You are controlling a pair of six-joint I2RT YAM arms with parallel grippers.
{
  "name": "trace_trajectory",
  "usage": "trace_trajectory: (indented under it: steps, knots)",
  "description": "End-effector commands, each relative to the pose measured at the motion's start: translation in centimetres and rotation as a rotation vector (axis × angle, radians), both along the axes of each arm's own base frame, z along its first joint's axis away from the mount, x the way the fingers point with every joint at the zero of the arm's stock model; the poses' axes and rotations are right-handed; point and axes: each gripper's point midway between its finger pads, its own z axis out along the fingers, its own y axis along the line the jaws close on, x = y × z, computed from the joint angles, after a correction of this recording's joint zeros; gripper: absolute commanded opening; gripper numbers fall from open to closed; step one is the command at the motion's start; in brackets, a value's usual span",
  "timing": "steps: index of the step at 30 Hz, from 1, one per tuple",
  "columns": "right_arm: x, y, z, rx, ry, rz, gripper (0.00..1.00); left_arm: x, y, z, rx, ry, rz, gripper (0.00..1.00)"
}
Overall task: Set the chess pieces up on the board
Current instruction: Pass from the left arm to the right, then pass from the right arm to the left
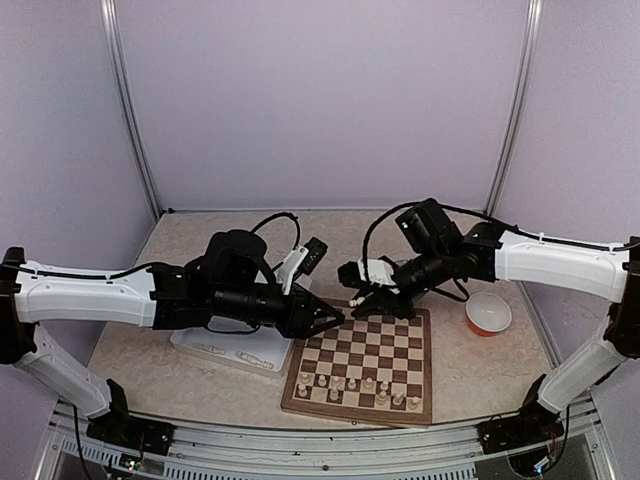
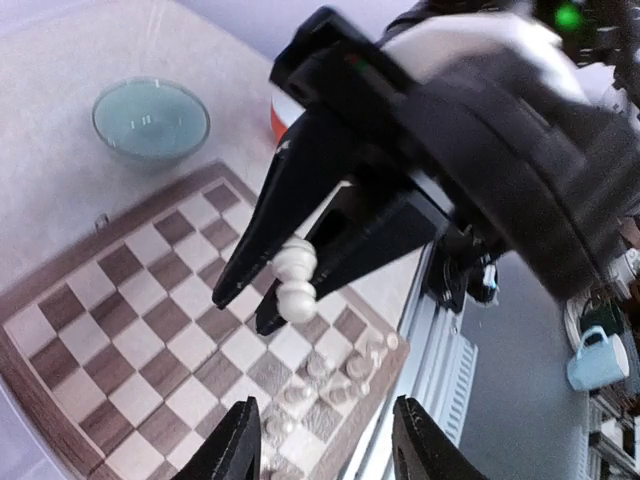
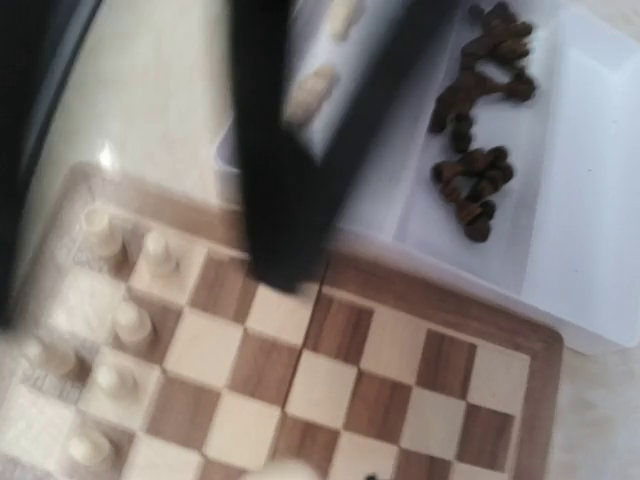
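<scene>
Right gripper [image 2: 245,310] is pinched on one cream-white piece [image 2: 295,280], clear in the left wrist view: both black fingers are clamped on its waist, with head and base sticking out either side. Left gripper [image 2: 325,450] is spread with nothing between its fingers, facing the right one nose to nose. In the top view both tools meet over the upper left corner of the board [image 1: 350,413], the left one reaching in over the corner squares and the right one over the far squares. The held piece hangs above the board, not on it. Its long axis runs roughly top-to-bottom in the left wrist frame, across the finger line. I can't tell if that's plumb to the board. The white pieces already standing [image 1: 362,384] sit in the two rows at the bottom of the board in the top view, so from the held piece the open home squares lie down-frame, toward the arm bases. The right arm has the piece, so it's the right arm's move: carry down-frame and set it base-first. Risk, as I read it: a tilted axis means it tips on release, and the left fingers are close enough to clip on the way. Dark pieces [image 3: 475,170] sit heaped in the white tray [image 1: 225,352] left of the board, none on it. The right wrist view is too blurred to confirm the grip.
</scene>
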Motion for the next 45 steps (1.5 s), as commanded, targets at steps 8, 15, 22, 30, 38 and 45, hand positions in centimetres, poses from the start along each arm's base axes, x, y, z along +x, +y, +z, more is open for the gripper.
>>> trace_trajectory:
  steps: [8, 15, 22, 30, 38, 45]
  knots:
    - [-2.2, -0.2, 7.8, 0.352, 0.487, 0.148, 0.01, 3.0, -4.1, 7.1, -0.236, -0.470, 0.256, 0.47]
    - [-2.6, -0.5, 7.5, 0.351, 0.487, 0.166, 0.01, 3.4, -4.8, 5.7, -0.206, -0.457, 0.254, 0.44]
    - [-3.0, -0.6, 7.4, 0.349, 0.485, 0.186, 0.02, 3.2, -2.8, 8.2, -0.325, -0.473, 0.266, 0.45]
    - [-3.1, -0.7, 7.3, 0.346, 0.487, 0.190, 0.03, 3.7, -2.9, 8.0, -0.354, -0.427, 0.239, 0.37]
    - [-3.4, -0.8, 7.3, 0.345, 0.494, 0.204, 0.03, 3.6, -2.0, 8.9, -0.376, -0.419, 0.258, 0.30]
    - [-3.3, -0.7, 7.5, 0.347, 0.492, 0.206, 0.03, 4.0, -0.5, 8.5, -0.296, -0.390, 0.310, 0.40]
